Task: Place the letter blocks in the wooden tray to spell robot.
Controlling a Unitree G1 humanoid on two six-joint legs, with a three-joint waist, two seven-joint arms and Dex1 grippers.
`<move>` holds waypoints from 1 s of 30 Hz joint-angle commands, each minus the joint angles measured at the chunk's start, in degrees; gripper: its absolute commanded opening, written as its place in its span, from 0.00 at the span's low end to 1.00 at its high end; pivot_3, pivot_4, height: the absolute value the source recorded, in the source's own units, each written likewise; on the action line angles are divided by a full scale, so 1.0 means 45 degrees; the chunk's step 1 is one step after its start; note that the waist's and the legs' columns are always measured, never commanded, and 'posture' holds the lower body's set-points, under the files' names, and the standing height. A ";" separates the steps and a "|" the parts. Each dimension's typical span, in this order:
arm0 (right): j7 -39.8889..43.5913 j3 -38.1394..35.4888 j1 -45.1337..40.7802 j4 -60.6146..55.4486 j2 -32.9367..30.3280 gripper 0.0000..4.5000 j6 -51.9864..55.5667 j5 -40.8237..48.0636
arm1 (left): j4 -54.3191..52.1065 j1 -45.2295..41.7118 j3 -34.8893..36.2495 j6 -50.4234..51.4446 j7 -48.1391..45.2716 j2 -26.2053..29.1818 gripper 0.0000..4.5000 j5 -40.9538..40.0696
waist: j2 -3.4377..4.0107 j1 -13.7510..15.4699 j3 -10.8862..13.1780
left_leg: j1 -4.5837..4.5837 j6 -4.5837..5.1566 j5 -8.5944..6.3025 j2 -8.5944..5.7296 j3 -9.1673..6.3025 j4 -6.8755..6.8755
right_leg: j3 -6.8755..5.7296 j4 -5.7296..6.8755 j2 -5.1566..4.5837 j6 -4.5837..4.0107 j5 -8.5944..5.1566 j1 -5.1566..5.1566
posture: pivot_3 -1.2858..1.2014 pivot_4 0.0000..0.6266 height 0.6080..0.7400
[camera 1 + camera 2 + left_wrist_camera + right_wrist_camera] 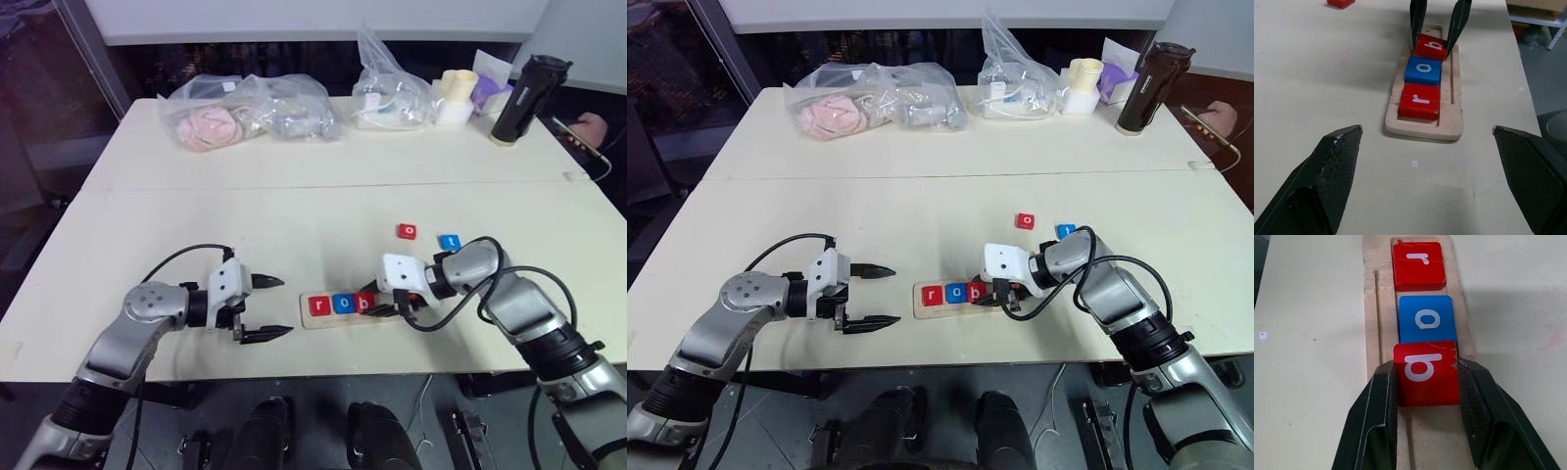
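Right tool: fingers clamped on red b block, one pad per side, block held tilted over wooden tray groove touching blue o block. Red r block at tray's left end. Tray near tabletop front edge. Left tool: fingers wide apart, holding nothing, left of tray. Loose red o block and blue t block behind tray.

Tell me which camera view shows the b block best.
The right wrist view: the red b block is close up, clamped between the right gripper fingers over the wooden tray. The left wrist view shows it farther off; the eye views show it small, partly hidden.
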 commanded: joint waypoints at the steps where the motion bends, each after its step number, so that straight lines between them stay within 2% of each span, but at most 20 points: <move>1: 0.0010 -0.0048 -0.0278 -0.0295 0.0084 0.58 0.0026 0.0026 | -0.0406 -0.0188 0.0266 -0.0058 0.0011 0.0018 1.00 -0.0200 | 0.0000 0.0000 0.0000 | 0.0000 0.0000 0.0000 0.0000 0.0000 0.0000 | 0.0000 0.0000 0.0000 0.0000 0.0000 0.0000 | 0.52 0.24 0.98; 4: 0.0016 -0.0060 -0.0295 -0.0266 0.0093 0.92 0.0018 0.0000 | -0.0387 -0.0211 0.0248 -0.0054 0.0020 0.0007 1.00 -0.0196 | 0.0000 -0.0003 0.0000 | 0.0000 0.0000 0.0000 0.0000 0.0000 -0.0001 | 0.0000 0.0000 0.0000 0.0000 0.0000 0.0000 | 0.52 0.24 0.98; 5: 0.0004 -0.0063 -0.0303 -0.0267 0.0090 0.99 0.0025 -0.0020 | -0.0385 -0.0217 0.0246 -0.0057 0.0024 0.0005 1.00 -0.0192 | 0.0000 -0.0001 0.0000 | 0.0000 0.0000 0.0000 0.0000 0.0000 -0.0001 | 0.0000 0.0000 0.0001 0.0000 0.0000 0.0000 | 0.52 0.24 0.98; 15: -0.0141 -0.0788 -0.0563 -0.0804 -0.0008 0.99 0.0670 0.0491 | -0.0375 -0.0216 0.0250 -0.0048 0.0047 0.0000 1.00 -0.0210 | 0.0000 -0.0002 0.0000 | 0.0000 0.0000 0.0000 0.0000 0.0000 -0.0001 | 0.0000 0.0000 0.0000 0.0000 0.0000 -0.0001 | 0.52 0.24 0.98; 20: -0.1642 -0.1310 -0.1466 0.0603 0.0640 0.99 0.0606 0.0135 | -0.0300 -0.0259 0.0185 -0.0105 -0.0026 -0.0012 1.00 -0.0178 | 0.0000 -0.0032 0.0000 | 0.0002 -0.0022 -0.0013 0.0001 0.0000 -0.0001 | 0.0001 0.0001 0.0001 0.0000 0.0000 -0.0001 | 0.52 0.24 0.98; 24: -0.2503 -0.1179 -0.1727 0.2015 0.0848 0.99 -0.0558 -0.0619 | -0.0276 -0.0357 0.0149 -0.0073 -0.0034 -0.0056 1.00 -0.0176 | -0.0001 0.0027 0.0000 | 0.0000 -0.0002 0.0000 0.0000 -0.0001 -0.0006 | -0.0003 0.0001 0.0003 -0.0001 0.0000 -0.0004 | 0.52 0.24 0.98; 30: -0.2534 -0.1106 -0.1548 0.2583 0.0910 0.99 -0.1210 -0.0832 | -0.0274 -0.0372 0.0157 -0.0097 -0.0053 -0.0046 1.00 -0.0173 | 0.0000 -0.0014 0.0000 | -0.0005 0.0004 0.0003 -0.0010 0.0010 -0.0006 | 0.0004 0.0002 0.0002 0.0003 0.0002 -0.0009 | 0.52 0.24 0.98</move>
